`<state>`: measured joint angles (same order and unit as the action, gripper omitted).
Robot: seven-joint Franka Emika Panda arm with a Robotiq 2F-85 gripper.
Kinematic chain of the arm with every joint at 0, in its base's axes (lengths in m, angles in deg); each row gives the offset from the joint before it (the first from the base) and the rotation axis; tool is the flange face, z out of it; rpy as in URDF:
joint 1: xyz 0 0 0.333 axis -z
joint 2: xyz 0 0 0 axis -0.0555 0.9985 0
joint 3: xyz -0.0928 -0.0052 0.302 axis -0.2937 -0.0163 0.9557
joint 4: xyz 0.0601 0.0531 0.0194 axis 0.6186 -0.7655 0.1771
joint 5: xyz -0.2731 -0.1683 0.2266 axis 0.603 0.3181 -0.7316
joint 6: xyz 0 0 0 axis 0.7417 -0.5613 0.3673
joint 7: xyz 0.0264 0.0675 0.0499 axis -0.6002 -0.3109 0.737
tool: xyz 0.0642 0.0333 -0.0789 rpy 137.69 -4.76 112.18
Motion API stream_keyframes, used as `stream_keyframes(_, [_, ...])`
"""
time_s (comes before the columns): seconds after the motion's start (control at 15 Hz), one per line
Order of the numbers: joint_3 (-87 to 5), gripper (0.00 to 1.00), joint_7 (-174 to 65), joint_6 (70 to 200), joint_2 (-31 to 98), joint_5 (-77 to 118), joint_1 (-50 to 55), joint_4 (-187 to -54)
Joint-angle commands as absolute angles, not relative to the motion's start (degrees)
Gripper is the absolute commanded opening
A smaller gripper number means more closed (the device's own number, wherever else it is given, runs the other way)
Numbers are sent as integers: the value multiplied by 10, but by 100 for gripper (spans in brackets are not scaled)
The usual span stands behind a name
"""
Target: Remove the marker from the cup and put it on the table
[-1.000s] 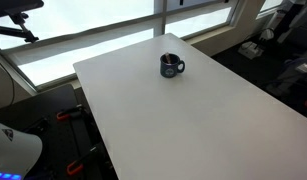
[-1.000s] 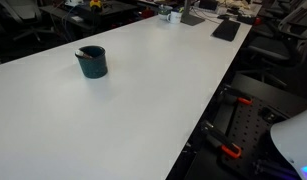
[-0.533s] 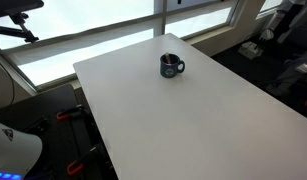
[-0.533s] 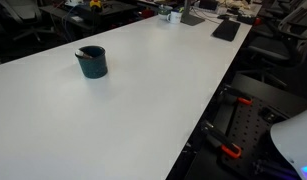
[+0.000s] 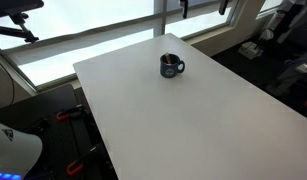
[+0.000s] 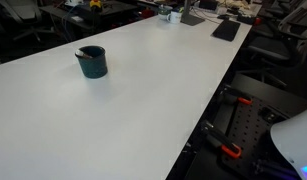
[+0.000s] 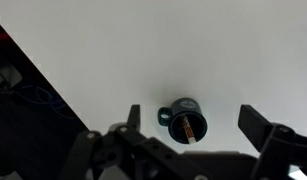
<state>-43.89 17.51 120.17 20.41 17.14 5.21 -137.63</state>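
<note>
White surface (image 5: 193,110) with the dark cup (image 5: 171,66) standing upright on it, handle out to the side. The marker (image 7: 189,128) sits inside the cup, reddish end showing in the wrist view. The claw (image 7: 191,116) is spread wide, hanging well above the cup and touching nothing.

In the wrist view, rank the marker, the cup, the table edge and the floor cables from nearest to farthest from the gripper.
1. The marker and cup, straight below the open gripper: too close to call.
2. The table edge, to the left.
3. The cables, farthest left, on the floor past that edge.
</note>
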Motion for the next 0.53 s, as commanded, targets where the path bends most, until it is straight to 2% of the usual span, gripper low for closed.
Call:
stream_keyframes(0.0, [-415,100,234,1225,279,167,63,-1318])
stream_keyframes(0.47, [-354,100,352,1298,362,128,85,-1256])
